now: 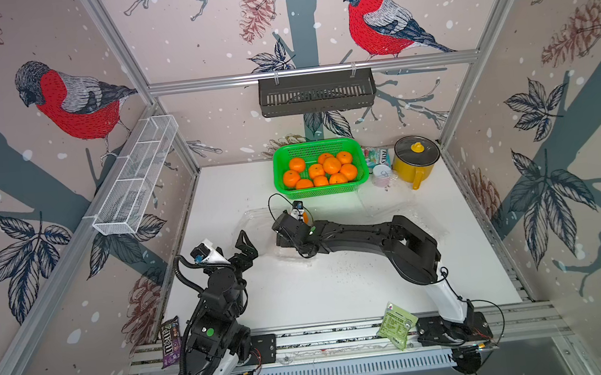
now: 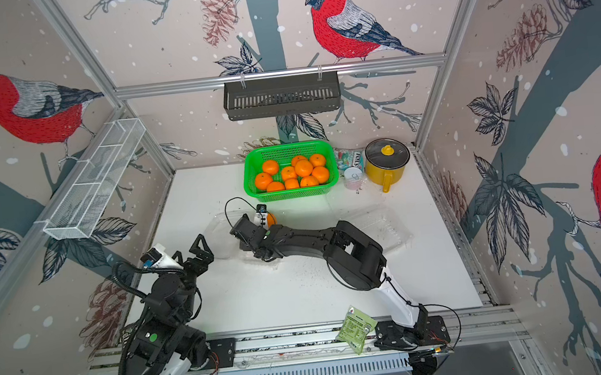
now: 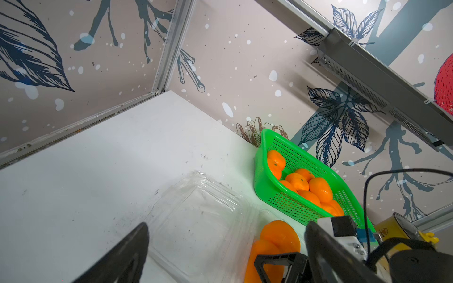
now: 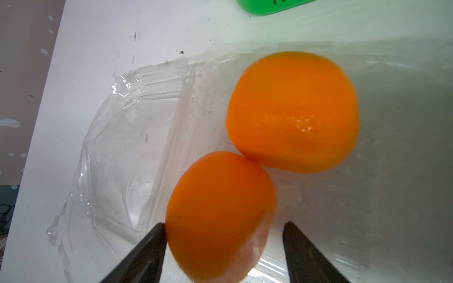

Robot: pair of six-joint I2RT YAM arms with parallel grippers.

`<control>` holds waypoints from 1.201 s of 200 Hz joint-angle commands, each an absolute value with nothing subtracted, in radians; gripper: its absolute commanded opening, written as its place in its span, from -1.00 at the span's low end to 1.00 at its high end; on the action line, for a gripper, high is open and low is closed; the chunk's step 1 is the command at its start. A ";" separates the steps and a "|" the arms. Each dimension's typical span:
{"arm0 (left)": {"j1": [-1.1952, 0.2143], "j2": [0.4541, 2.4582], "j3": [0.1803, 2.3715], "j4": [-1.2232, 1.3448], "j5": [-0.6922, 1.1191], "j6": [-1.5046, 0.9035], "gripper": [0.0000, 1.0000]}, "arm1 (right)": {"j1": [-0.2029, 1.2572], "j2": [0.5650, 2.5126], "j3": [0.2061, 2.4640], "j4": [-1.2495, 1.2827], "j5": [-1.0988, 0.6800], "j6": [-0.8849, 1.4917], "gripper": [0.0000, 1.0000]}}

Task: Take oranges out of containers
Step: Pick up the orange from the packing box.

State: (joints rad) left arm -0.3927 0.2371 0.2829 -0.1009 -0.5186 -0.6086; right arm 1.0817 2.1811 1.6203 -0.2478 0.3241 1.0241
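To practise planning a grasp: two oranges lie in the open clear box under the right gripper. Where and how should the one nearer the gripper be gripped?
Grip the nearer orange across its round middle, from above, with the right gripper straddling its two free sides. The other orange touches it on the far side, so a finger likely won't fit there.

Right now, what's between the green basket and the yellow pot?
Between green basket and yellow pot: a printed packet and a small white-topped cup in front of it. Shows in both top views.
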 commanded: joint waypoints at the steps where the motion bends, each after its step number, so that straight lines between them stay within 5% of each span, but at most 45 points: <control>1: -0.391 0.237 0.288 -0.095 -0.516 -0.608 0.95 | 1.072 2.161 1.592 -0.216 0.324 1.034 0.47; 49: -0.391 0.243 0.289 -0.098 -0.515 -0.609 0.95 | 1.065 2.139 1.546 -0.179 0.308 0.993 0.36; 88: -0.391 0.239 0.291 -0.107 -0.518 -0.610 0.95 | 1.076 2.094 1.539 -0.163 0.324 0.914 -0.05; 182: -0.391 0.279 0.301 -0.110 -0.481 -0.633 0.93 | 1.093 1.861 1.513 -0.105 0.377 0.726 -0.07; 240: -0.392 0.345 0.324 -0.084 -0.423 -0.640 0.92 | 0.855 1.784 1.507 -0.006 0.220 0.512 -0.03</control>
State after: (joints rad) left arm -0.3927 0.3202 0.3050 -0.1154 -0.4576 -0.6247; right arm 0.9367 1.7920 1.5078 -0.0689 0.3145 0.6136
